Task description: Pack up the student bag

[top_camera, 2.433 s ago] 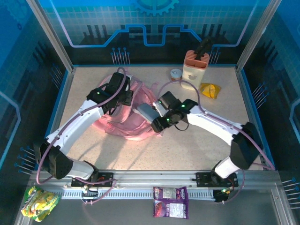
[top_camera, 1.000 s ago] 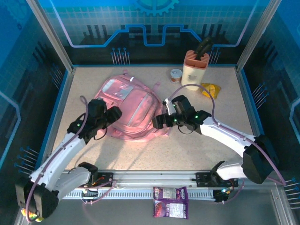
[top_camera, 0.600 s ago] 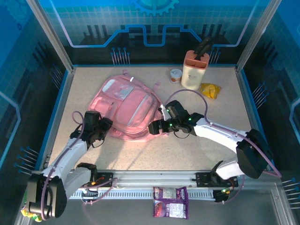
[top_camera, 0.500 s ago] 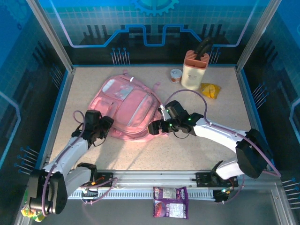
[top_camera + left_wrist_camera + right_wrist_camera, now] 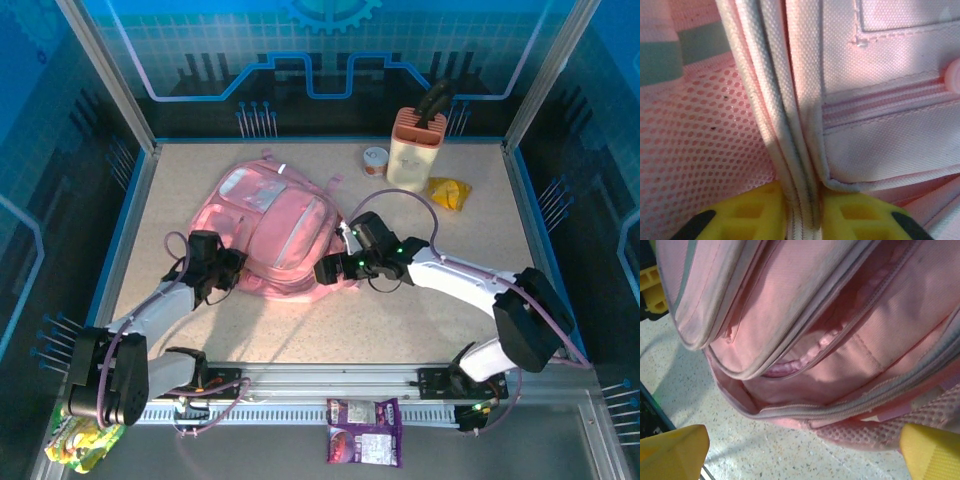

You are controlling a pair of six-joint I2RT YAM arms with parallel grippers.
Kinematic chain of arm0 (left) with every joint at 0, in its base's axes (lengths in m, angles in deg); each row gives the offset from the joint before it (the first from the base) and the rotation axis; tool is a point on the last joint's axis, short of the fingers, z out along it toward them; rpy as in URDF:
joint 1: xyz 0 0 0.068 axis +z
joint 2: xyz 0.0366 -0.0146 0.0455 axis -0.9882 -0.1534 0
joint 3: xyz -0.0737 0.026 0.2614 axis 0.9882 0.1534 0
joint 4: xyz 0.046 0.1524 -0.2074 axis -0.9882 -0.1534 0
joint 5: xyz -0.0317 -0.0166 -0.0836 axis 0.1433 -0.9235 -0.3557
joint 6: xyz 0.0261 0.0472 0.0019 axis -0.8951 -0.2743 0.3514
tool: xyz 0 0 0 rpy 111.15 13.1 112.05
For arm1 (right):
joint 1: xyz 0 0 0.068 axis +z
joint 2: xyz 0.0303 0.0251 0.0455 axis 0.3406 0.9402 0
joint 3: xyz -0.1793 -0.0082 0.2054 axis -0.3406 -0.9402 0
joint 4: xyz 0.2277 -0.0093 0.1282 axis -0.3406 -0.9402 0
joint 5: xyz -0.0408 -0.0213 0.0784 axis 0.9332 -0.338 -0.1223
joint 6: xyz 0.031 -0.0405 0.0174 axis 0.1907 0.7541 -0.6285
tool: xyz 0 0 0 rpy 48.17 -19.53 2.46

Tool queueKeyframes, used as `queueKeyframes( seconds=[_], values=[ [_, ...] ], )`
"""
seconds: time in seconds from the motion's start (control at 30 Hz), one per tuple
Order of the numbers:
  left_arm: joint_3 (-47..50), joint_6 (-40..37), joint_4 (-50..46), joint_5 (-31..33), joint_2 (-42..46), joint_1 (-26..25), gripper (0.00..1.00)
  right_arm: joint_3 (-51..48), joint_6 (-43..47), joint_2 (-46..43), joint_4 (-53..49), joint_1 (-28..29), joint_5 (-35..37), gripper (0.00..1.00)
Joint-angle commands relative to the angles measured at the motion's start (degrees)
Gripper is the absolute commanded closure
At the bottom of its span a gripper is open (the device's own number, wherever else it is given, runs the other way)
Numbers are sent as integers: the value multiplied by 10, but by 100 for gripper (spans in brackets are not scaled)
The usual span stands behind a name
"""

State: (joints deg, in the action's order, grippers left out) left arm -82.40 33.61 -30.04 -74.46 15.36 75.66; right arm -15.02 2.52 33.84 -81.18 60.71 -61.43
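Left of the student bag (image 5: pixel 275 230), at its near-left edge: the left tool (image 5: pixel 230 268) pinches the bag's white trim (image 5: pixel 790 125). In the wrist view the yellow pads (image 5: pixel 752 217) sit on either side of the piped seam and touch it. Pink mesh (image 5: pixel 700 145) lies to one side, a pocket panel to the other. Judged a grip on fabric, not a hover.

The bag lies flat on the bench (image 5: pixel 400 320), front pockets up.

At the bag's near-right corner: the right tool (image 5: pixel 330 270), jaws spread wide, nothing between them. Its yellow fingertips (image 5: pixel 672 447) frame the bag's mouth (image 5: pixel 805 365), which gapes a little. Pink lining shows inside; no contents that I can make out.

Right of and behind the bag, well apart: small round tin (image 5: pixel 376 160), pale holder (image 5: pixel 415 150), yellow packet (image 5: pixel 448 192).

Step in hand (judgement): closing the bag after loading, with a grey-blue item already packed. The left side anchors the trim and the right side is placed to take a lip of the mouth.

Next move calls for the right tool to close on the upper lip, then work along the bag's edge to close the mouth. The fabric is soft, so a shallow bite may slip.
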Motion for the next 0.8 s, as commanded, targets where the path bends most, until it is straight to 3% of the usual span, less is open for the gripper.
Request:
queueKeyframes(
  seconds=[0.0,0.13,0.33,0.53,0.67,0.77],
  values=[
    [0,9,25,-12,15,2,86,25,1,21,8,-12,8,1],
    [-8,10,11,-14,38,1,100,64,12,60,1,-19,15,0],
    [0,23,1,-22,82,-13,100,136,30,133,11,-35,5,0],
    [-5,62,6,11,100,-81,100,266,66,216,-42,-57,-3,0],
    [-16,79,12,15,86,-100,100,319,97,224,-98,-64,-20,0],
    [-18,86,7,26,90,-104,100,306,111,192,-135,-53,-2,0]
  ],
)
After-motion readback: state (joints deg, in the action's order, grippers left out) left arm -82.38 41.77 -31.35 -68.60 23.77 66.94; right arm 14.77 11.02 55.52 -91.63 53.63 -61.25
